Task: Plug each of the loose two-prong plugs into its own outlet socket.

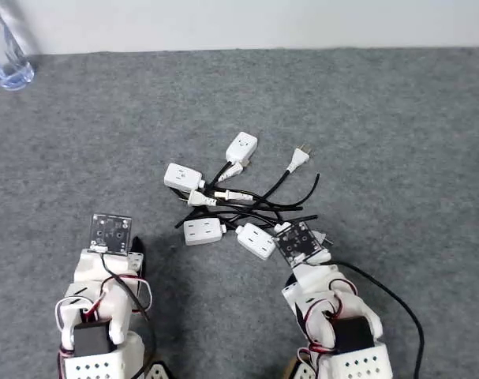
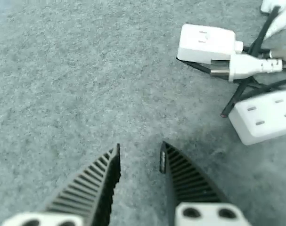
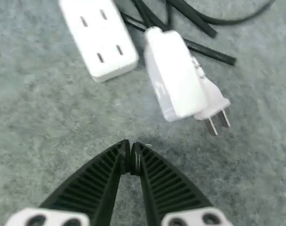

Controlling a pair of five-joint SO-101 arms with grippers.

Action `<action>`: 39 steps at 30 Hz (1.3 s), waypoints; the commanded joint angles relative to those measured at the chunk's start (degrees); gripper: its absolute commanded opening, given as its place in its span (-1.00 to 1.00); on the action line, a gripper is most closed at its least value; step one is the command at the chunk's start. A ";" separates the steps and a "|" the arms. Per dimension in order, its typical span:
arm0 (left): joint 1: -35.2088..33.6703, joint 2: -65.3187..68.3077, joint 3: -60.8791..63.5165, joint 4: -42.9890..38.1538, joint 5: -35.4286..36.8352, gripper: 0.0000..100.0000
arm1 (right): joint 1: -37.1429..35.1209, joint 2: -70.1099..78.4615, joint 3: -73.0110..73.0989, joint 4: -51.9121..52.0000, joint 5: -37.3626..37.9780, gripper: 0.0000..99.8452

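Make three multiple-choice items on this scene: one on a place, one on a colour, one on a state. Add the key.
1. The right gripper sits:
A) close by a plug at the tangle's edge
B) far from every cord
C) over the left arm

2. The cords are:
A) white
B) red
C) black

3. The left gripper is:
A) shut on a plug
B) open and empty
C) shut and empty

Key:
1 A, the right wrist view shows the plug lying just ahead of it.
2 C, black cords run between the white sockets.
3 B, bare carpet shows through its gap.
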 commanded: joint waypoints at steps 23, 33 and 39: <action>5.54 -0.79 -44.70 -14.24 -4.40 -0.73 | 3.21 -0.66 -27.43 -28.97 -0.09 -0.98; 7.91 -0.70 -63.96 -0.88 -9.67 -0.73 | 23.60 -2.68 -39.12 -29.14 5.01 -0.98; 7.47 -0.88 -66.24 6.15 -19.52 -0.72 | 28.53 -3.30 -38.95 -27.47 7.56 -0.98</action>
